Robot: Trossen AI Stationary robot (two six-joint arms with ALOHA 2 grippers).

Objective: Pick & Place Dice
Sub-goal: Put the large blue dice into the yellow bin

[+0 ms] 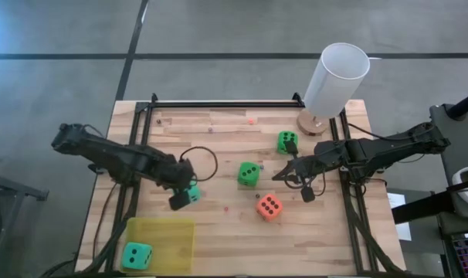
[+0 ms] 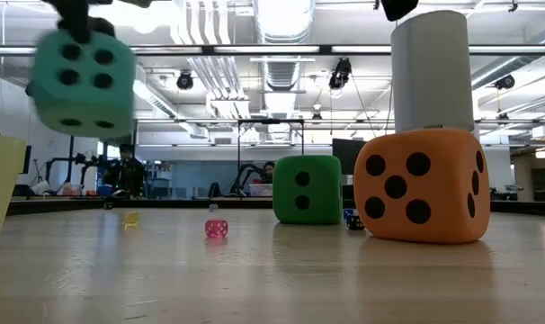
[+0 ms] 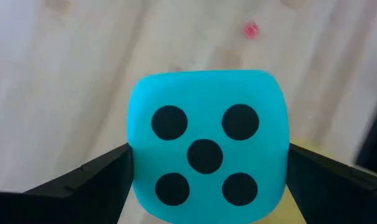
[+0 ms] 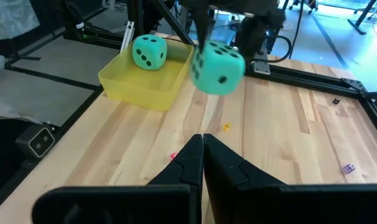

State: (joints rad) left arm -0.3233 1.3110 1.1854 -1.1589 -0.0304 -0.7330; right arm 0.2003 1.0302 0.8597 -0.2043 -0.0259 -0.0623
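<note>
High view, left to right: a teal die sits in the yellow tray. The left gripper clamps a second teal die, mostly hidden beneath it, above the table. The right gripper, fingers pressed together, hovers between two green dice.

- High view: overhead, straight down on whole table.
- Low view: table-top level, facing room; orange-red die close.
- Left wrist view: very near teal die.
- Right wrist view: across table toward yellow tray, shared with high view.
</note>
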